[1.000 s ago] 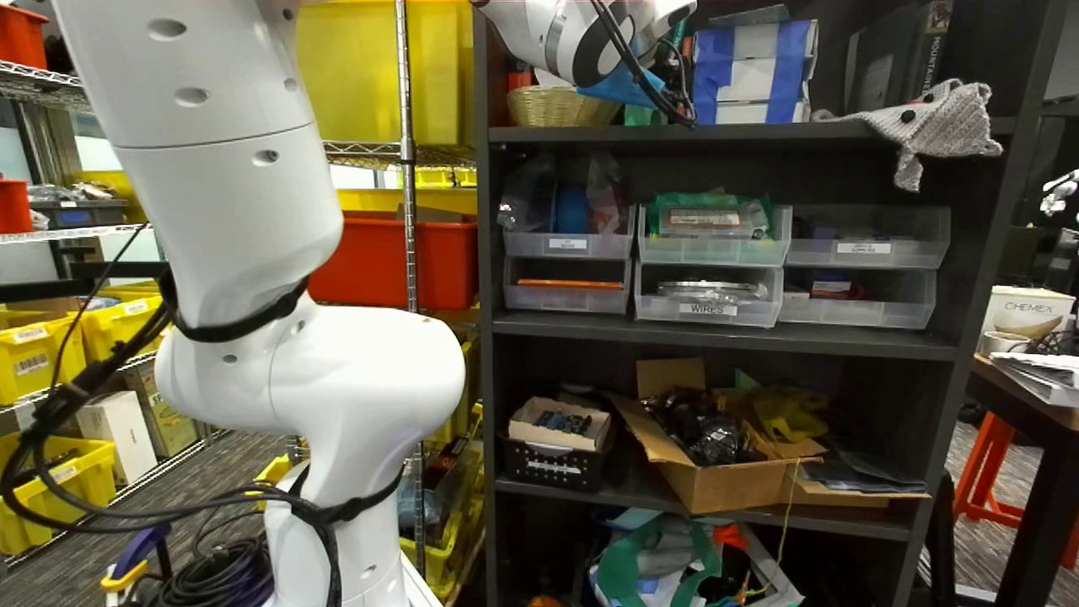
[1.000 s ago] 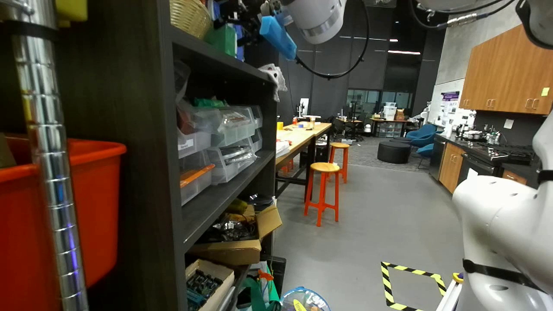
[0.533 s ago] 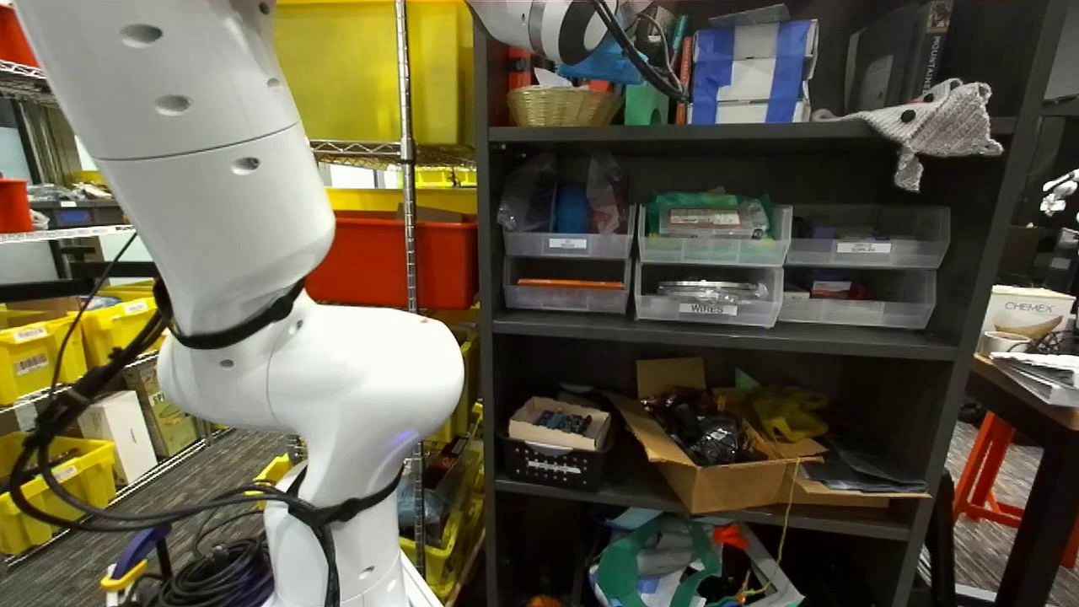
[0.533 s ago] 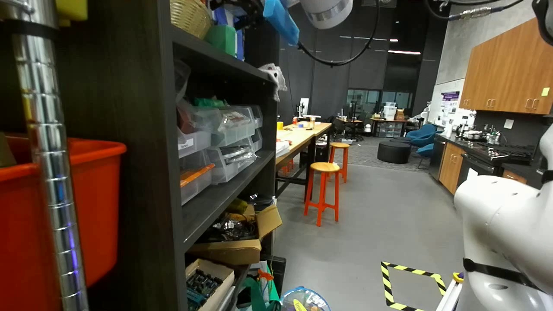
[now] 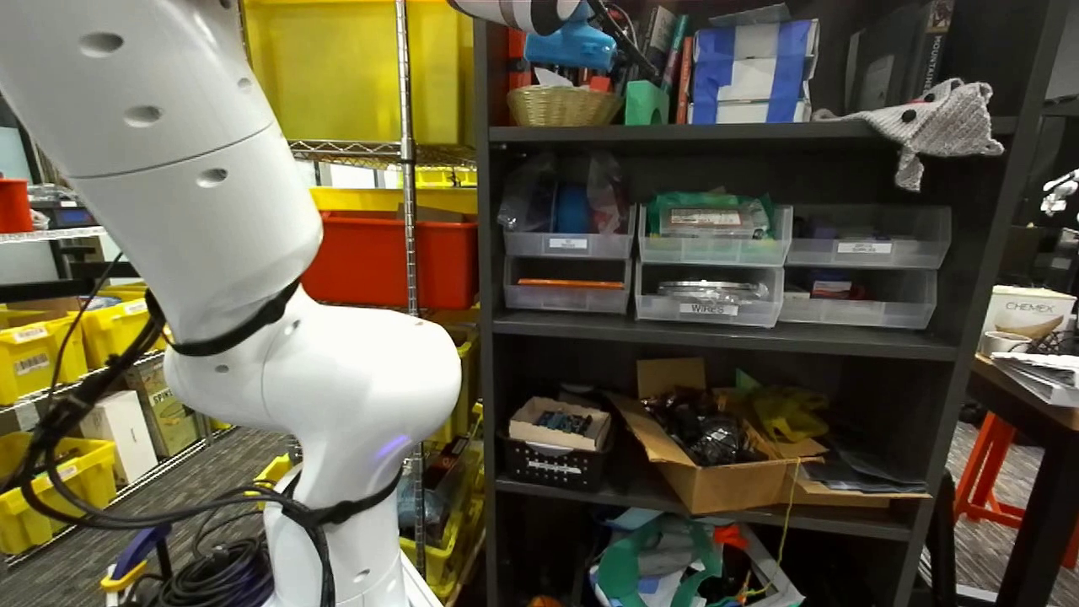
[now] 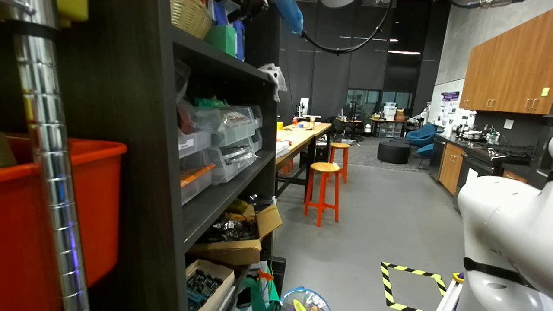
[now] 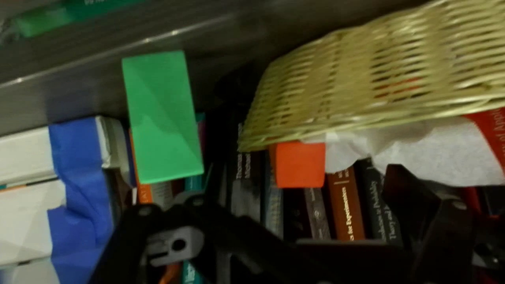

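In the wrist view my gripper (image 7: 305, 175) stands open before the top shelf, dark fingers wide apart, nothing held. Between them, further back, show an orange block (image 7: 300, 165) and a row of book spines (image 7: 347, 205). A wicker basket (image 7: 367, 75) holding white paper (image 7: 442, 152) lies above and to the right. A green block (image 7: 161, 118) stands at the shelf edge on the left. In the exterior views the gripper is mostly cut off or hidden; the blue part at the wrist (image 5: 571, 44) hangs above the basket (image 5: 563, 106) and the green block (image 5: 646, 103).
White boxes with blue tape (image 5: 753, 72) stand right of the books. A knitted grey toy (image 5: 927, 126) hangs over the shelf edge. Clear bins (image 5: 708, 295) fill the shelf below. Left of the bookcase are a metal rack post (image 5: 406, 169) and a red bin (image 5: 388, 260).
The arm has leaned back; the wrist and its blue part have risen and shifted left in an exterior view, uncovering the green block and books. The shelf's things have not moved.
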`<state>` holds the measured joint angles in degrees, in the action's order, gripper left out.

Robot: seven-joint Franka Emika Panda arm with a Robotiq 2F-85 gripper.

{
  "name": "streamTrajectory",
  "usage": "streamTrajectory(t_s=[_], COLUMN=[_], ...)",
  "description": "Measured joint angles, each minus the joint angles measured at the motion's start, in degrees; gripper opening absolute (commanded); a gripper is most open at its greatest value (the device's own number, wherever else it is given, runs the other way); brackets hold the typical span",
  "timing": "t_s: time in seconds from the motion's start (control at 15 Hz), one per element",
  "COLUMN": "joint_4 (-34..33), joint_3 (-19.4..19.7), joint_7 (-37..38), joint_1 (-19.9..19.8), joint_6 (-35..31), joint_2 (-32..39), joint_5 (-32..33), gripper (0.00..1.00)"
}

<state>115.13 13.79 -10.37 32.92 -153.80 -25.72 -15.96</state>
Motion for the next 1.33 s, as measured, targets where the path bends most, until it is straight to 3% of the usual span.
streamTrajectory(t_s=[0.27,0.6,1.07,1.33], joint_4=[-2.67,-4.90,-4.81,-4.56], joint_3=[-2.86,-6.09,-8.57,-8.92], joint_7=[-1.42,-3.43,-4.29,-11.95], joint_1=[-3.58,-8.06,-10.78,-10.03], joint_6=[11.46,16.86,15.84,-0.05], joint_2=[-0.04,-0.04,0.04,2.34], joint_5=[-5.64,-8.98,-9.36,-14.71], gripper=[1.00,1.00,1.00,1.00])
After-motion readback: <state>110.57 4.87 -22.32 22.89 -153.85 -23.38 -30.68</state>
